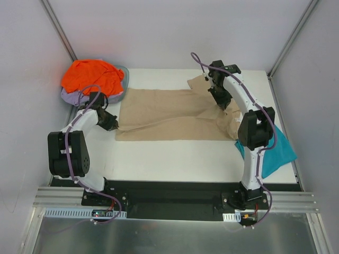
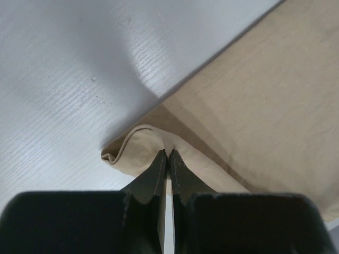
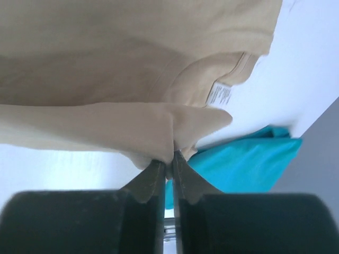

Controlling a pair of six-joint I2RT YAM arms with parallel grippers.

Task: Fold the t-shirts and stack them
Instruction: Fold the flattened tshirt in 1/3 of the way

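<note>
The tan t-shirt (image 1: 169, 114) lies spread across the middle of the white table (image 1: 175, 159), partly folded lengthwise. My left gripper (image 1: 112, 125) is shut on its left hem corner; in the left wrist view the gripper (image 2: 169, 154) pinches a bunched fold of the tan t-shirt (image 2: 254, 106). My right gripper (image 1: 221, 100) is shut on the shirt's right part and holds it lifted; the right wrist view shows the gripper (image 3: 168, 159) pinching the tan t-shirt (image 3: 106, 69), with the neck label showing. The teal t-shirt (image 1: 275, 151) lies at the table's right edge. The orange t-shirt (image 1: 92, 75) lies on the lavender t-shirt (image 1: 69, 97).
The orange and lavender shirts sit in a shallow teal-grey basin (image 1: 126, 74) at the far left corner. Grey walls enclose the table on three sides. The teal t-shirt (image 3: 243, 164) shows below the right gripper.
</note>
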